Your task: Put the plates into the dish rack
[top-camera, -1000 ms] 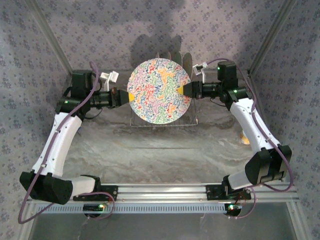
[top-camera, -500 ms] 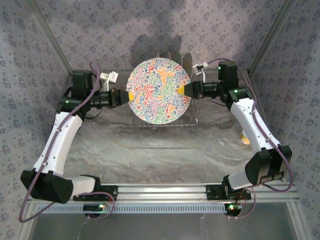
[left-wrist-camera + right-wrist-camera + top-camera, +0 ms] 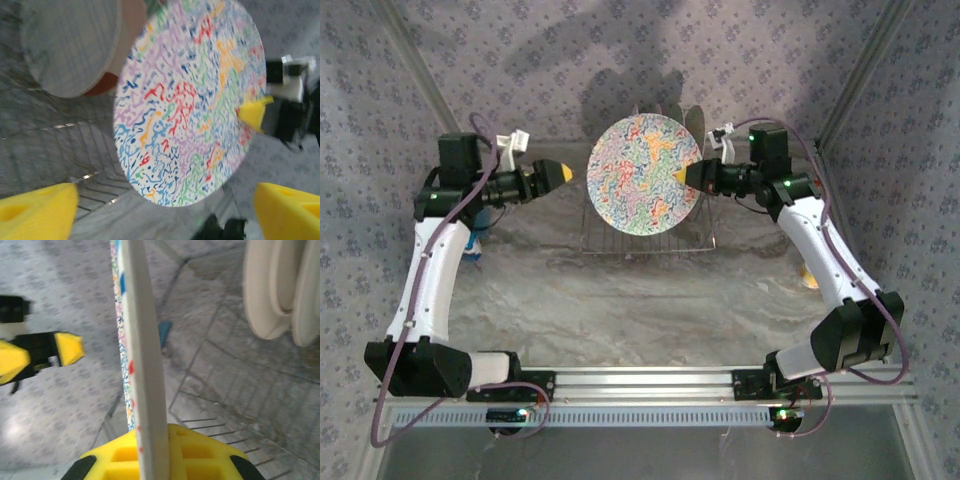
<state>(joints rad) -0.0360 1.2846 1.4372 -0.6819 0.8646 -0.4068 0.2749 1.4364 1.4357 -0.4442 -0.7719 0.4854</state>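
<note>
Grey and marbled, the counter [image 3: 640,300] carried the dish rack [image 3: 638,246] near its far edge. My right pincer [image 3: 681,177] clamped the floral plate [image 3: 643,175] upright above it for slotting, while my left pincer [image 3: 563,173] gaped wide, empty.

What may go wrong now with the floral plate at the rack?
The right gripper pinches only the rim of the floral plate, and the left gripper is open and apart; the plate may swing or slip.
Lowered off line, it may miss the tines of the dish rack or knock the racked plates behind.
</note>
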